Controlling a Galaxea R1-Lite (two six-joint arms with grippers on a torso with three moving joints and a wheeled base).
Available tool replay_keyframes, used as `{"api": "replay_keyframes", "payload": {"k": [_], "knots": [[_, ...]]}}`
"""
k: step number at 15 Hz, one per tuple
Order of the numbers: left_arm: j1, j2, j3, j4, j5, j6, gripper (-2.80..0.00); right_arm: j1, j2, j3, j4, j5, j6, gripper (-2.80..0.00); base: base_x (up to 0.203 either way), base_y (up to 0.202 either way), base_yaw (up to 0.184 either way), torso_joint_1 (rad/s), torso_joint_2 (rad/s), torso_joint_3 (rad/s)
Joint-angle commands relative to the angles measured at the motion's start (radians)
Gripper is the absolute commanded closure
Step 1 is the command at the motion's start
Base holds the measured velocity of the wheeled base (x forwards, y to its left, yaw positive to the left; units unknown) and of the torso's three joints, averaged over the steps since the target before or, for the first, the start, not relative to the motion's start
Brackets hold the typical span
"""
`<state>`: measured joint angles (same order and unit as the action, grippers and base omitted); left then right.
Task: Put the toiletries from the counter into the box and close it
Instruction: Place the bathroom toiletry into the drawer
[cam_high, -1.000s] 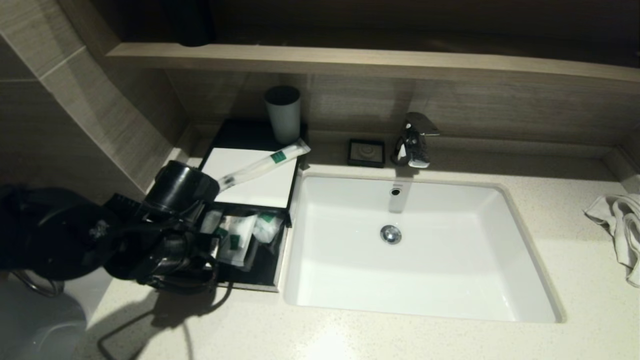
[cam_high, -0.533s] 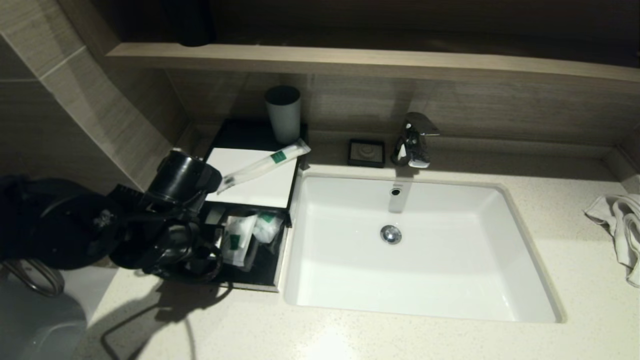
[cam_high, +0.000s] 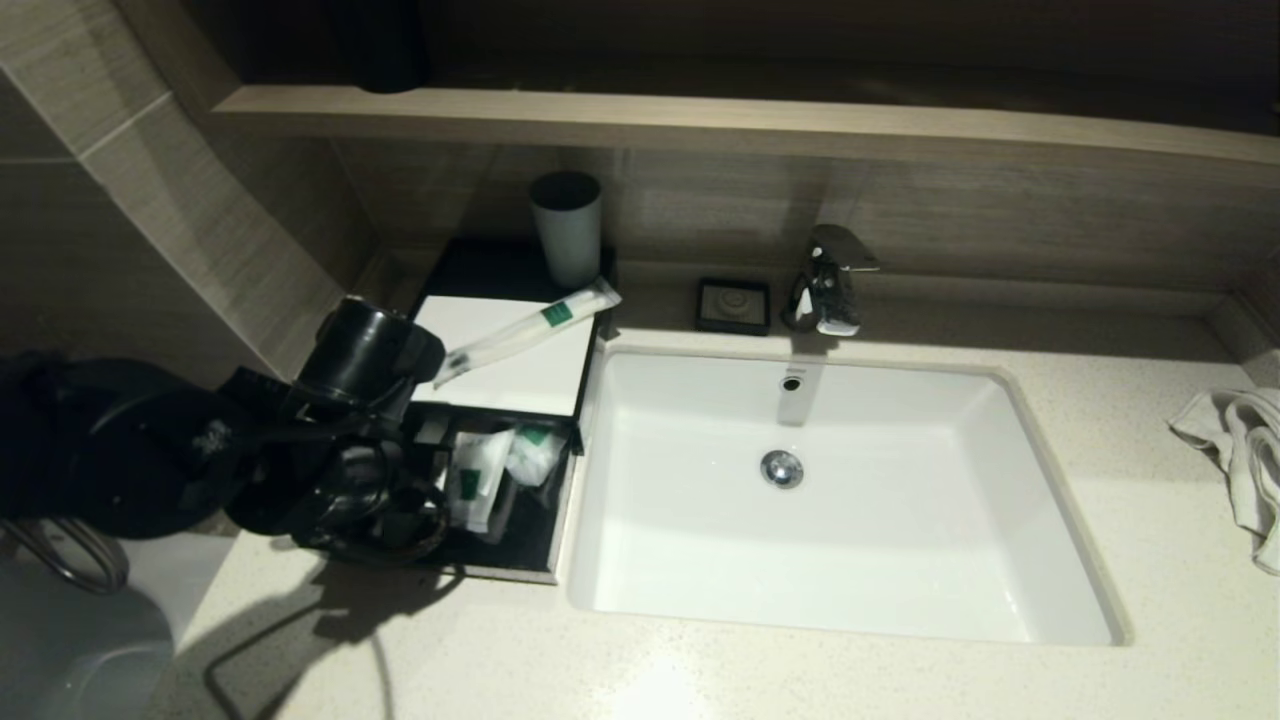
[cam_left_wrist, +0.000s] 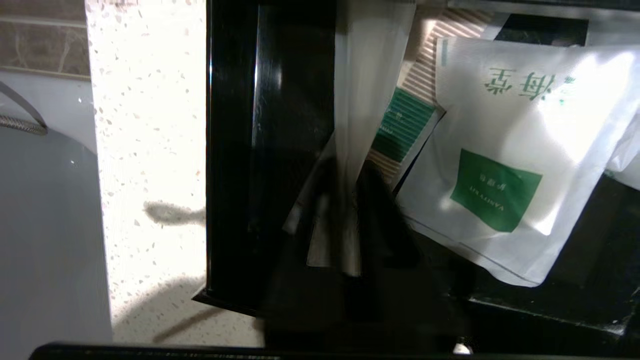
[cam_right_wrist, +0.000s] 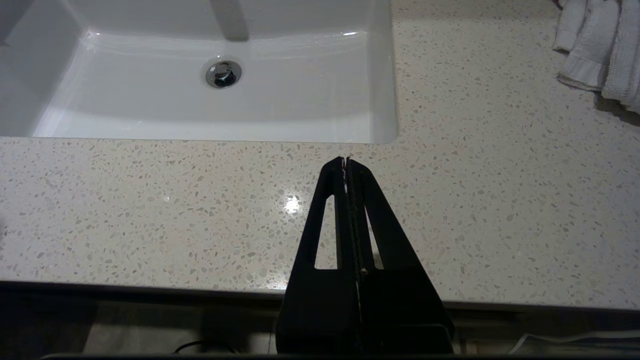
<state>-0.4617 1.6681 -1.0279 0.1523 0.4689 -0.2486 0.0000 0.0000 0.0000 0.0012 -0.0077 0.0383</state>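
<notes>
Speckled counter (cam_high: 760, 660), slim packet (cam_left_wrist: 367, 75) between left fingers (cam_left_wrist: 380, 210)

**Dim room, hard light from above**

The wall and shelf (cam_high: 700, 120) sit in gloom, while the basin (cam_high: 830, 500) and surface (cam_high: 700, 680) glare pale. The left arm throws a dark shadow onto the near surface. In the left wrist view the pouch (cam_left_wrist: 505, 165) blows out white and the left pincer (cam_left_wrist: 345, 200) is a blurred silhouette.
</notes>
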Motion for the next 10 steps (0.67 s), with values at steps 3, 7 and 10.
{"api": "replay_keyframes", "payload": {"k": [3, 7, 10], "knots": [[0.000, -0.022, -0.001, 0.000, 0.004, -0.003, -2.80, 0.000, 0.001, 0.000, 0.000, 0.000, 0.000, 0.00, 0.000, 0.000, 0.000, 0.000, 0.00, 0.000], [0.000, -0.060, -0.001, 0.001, 0.004, -0.001, -2.80, 0.000, 0.001, 0.000, 0.000, 0.000, 0.000, 0.00, 0.000, 0.000, 0.000, 0.000, 0.00, 0.000], [0.000, -0.107, -0.001, 0.009, 0.005, 0.008, -2.80, 0.000, 0.002, 0.000, 0.000, 0.000, 0.000, 0.00, 0.000, 0.000, 0.000, 0.000, 0.00, 0.000]]}}
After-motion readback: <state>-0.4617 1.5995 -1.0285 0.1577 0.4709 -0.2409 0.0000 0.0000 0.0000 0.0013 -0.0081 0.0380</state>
